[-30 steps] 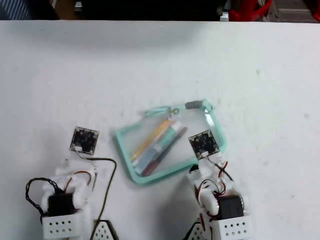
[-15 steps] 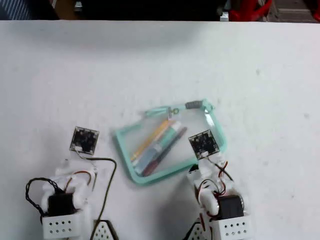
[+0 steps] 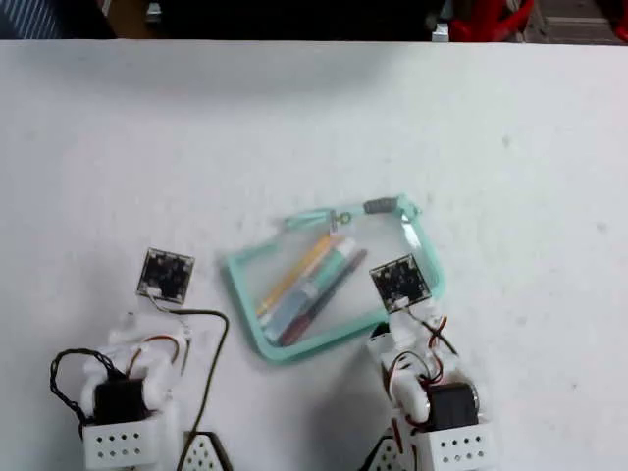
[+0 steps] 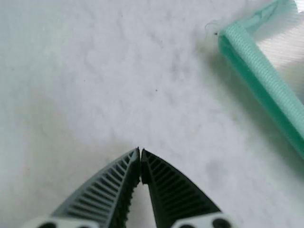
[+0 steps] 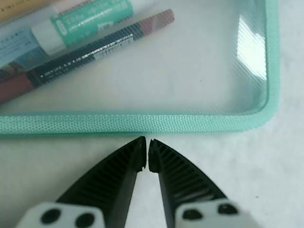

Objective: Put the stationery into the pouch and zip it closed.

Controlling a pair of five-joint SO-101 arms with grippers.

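– High view, starting at the near edge of the table (image 3: pixel 491 147): what is closest?
– Two white robot arms, side by side. The left arm (image 3: pixel 123 392) is at the picture's left and the right arm (image 3: pixel 432 392) at its right. Each carries a small square camera board (image 3: pixel 165 273) at its wrist.
– How do the grippers stand?
– In its own wrist view, the left gripper (image 4: pixel 140 154) is closed. Its dark ribbed tips meet with nothing between them. It is over bare white table, and a corner of the pouch (image 4: pixel 266 76) is near it but apart. The right gripper (image 5: pixel 146 154) is closed too, with the merest slit between its tips, and it holds nothing. Its tips are just beside the pouch's long teal edge, on the outside.
– And the pouch itself?
– It lies flat and tilted, between the arms and a little beyond them. It has a clear face and a teal border. The stationery is inside, side by side on a slant: an orange pen (image 3: pixel 294 275), a white marker (image 5: pixel 90 19) with a teal label, and a dark pen (image 5: pixel 90 50) with reddish ends.
– Is the zip closed?
– Along the far edge there is a small zip pull (image 3: pixel 343 218) and a grey tab (image 3: pixel 381 206). I cannot tell whether the zip is shut.
– And farther back?
– White table, running to its far edge.
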